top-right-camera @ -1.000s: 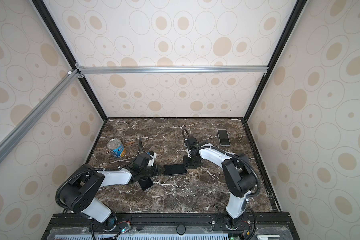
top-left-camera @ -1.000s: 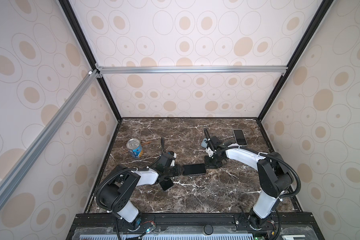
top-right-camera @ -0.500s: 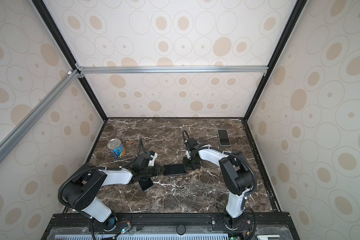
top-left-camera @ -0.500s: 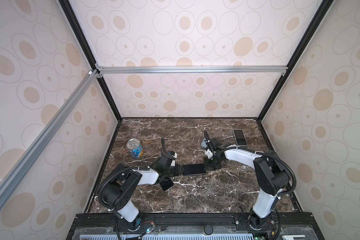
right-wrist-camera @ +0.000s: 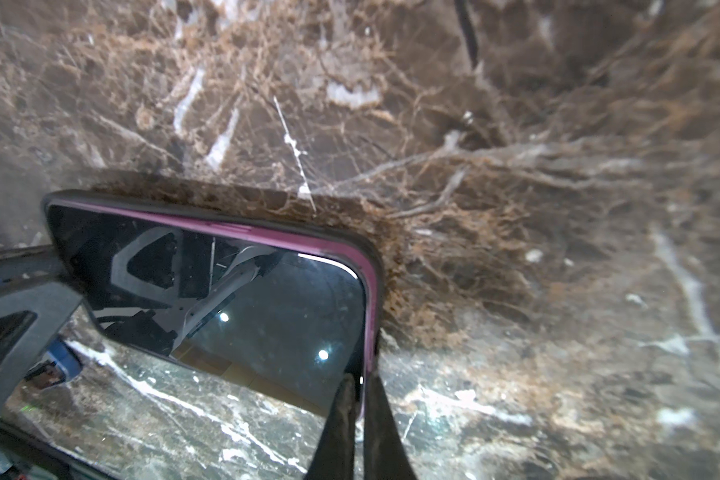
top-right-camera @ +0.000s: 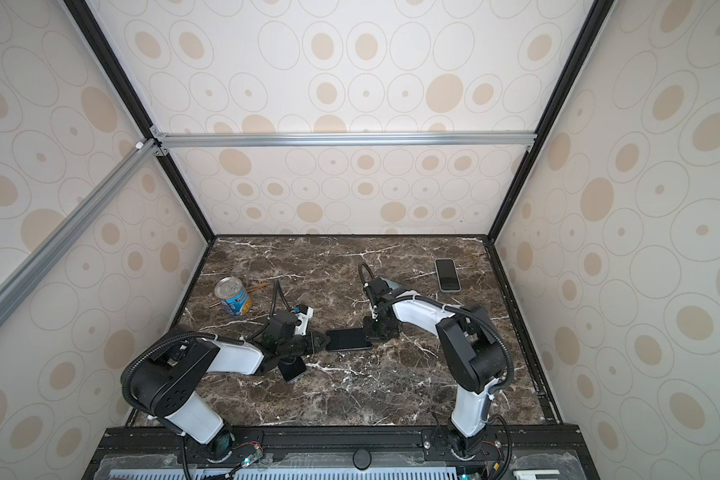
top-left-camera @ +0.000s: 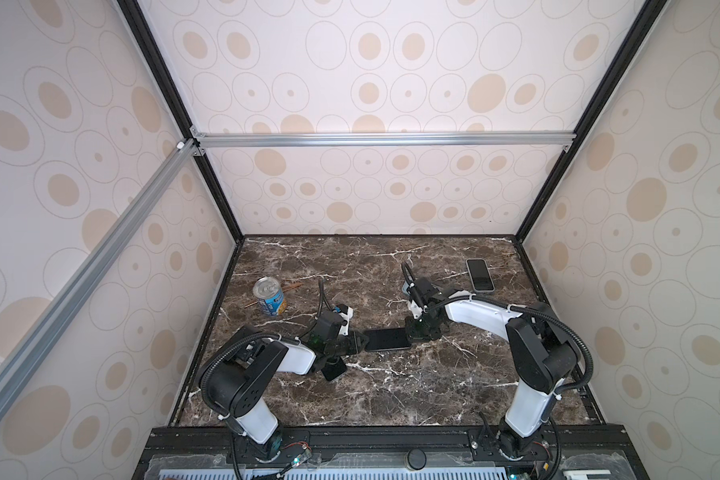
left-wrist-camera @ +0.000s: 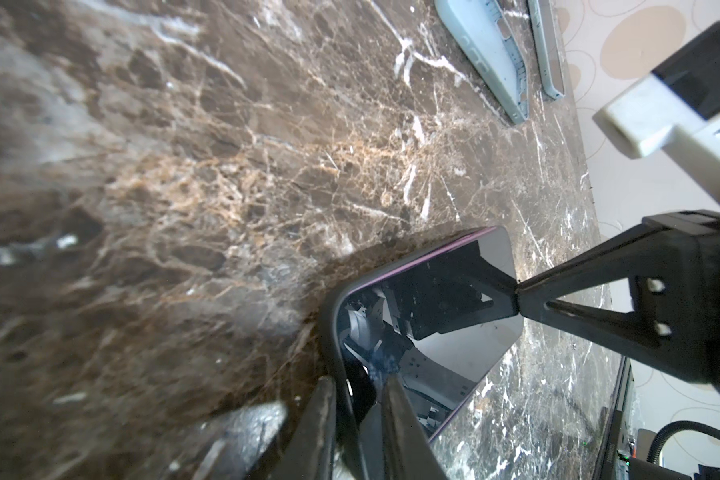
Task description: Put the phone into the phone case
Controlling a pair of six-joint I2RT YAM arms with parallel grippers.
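The phone (top-left-camera: 387,339) (top-right-camera: 350,339), black screen up with a purple rim, lies lengthwise in the middle of the table in both top views. The dark phone case (right-wrist-camera: 208,208) wraps its far long edge and corners. My left gripper (top-left-camera: 362,340) (left-wrist-camera: 358,382) is shut on the case's rim at the phone's left end. At the right end, my right gripper (top-left-camera: 412,334) (right-wrist-camera: 360,380) is shut on the phone's purple edge (right-wrist-camera: 368,316). Each wrist view shows the other gripper's fingers touching the opposite end.
A tin can (top-left-camera: 270,296) and a thin stick (top-left-camera: 292,286) lie at the back left. A second phone (top-left-camera: 479,275) with a light blue rim (left-wrist-camera: 491,54) lies at the back right. A dark phone (top-left-camera: 334,369) rests under my left arm.
Both grippers have closed further on the ends of the phone. The phone and both arms have stayed almost in place.
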